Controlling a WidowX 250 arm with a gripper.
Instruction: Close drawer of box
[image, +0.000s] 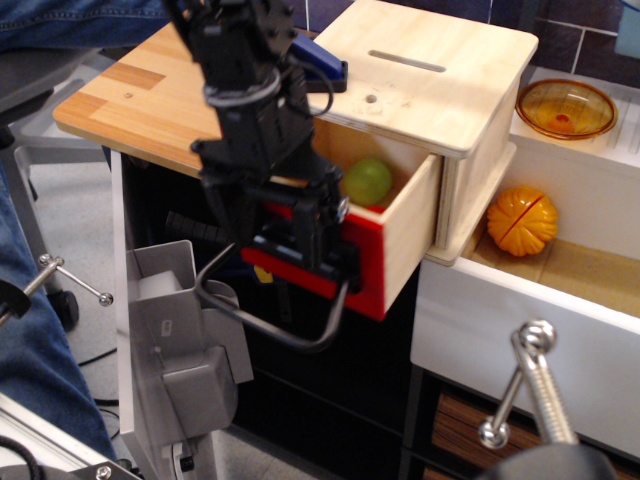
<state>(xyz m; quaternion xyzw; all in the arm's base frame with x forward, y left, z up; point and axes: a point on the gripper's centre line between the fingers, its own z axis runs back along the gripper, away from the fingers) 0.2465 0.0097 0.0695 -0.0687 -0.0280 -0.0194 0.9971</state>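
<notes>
A light wooden box (430, 70) stands on the table edge with its drawer (410, 235) pulled partly out. The drawer has a red front (365, 268) and a bent metal handle (290, 335) hanging below it. A green ball (367, 181) lies inside the drawer. My black gripper (300, 232) sits right against the red front from the near-left side and covers most of it. Its fingers are lost in the black housing, so I cannot tell whether they are open or shut.
A blue block (325, 62) lies on the box's left corner. The wooden tabletop (130, 95) runs left. An orange fruit (521, 220) lies in a white open drawer (520, 340) at the right, an amber bowl (565, 107) behind it. A grey bin (185, 340) stands below left.
</notes>
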